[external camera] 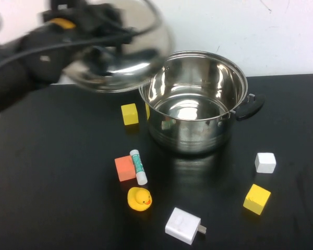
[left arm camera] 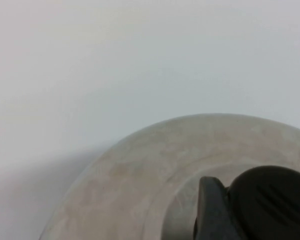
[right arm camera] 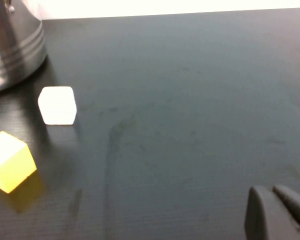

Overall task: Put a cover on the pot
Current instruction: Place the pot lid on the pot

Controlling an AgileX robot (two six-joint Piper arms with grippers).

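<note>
The pot (external camera: 193, 104), a large shiny steel stockpot with black side handles, stands open and empty at the table's middle back. Its wall also shows in the right wrist view (right arm camera: 15, 45). My left gripper (external camera: 101, 23) is shut on the black knob (left arm camera: 270, 200) of the domed steel lid (external camera: 120, 52). It holds the lid tilted in the air, up and to the left of the pot, with the lid's edge near the pot's left rim. In the left wrist view one finger (left arm camera: 210, 210) presses against the knob. My right gripper (right arm camera: 272, 210) is shut and empty low over the table, right of the pot.
A yellow cube (external camera: 129, 113) sits by the pot's left side. In front lie an orange cube (external camera: 124, 167), a glue stick (external camera: 138, 166), a rubber duck (external camera: 140, 199) and a white charger (external camera: 183, 225). A white cube (external camera: 265, 162) and a yellow cube (external camera: 257, 199) are front right.
</note>
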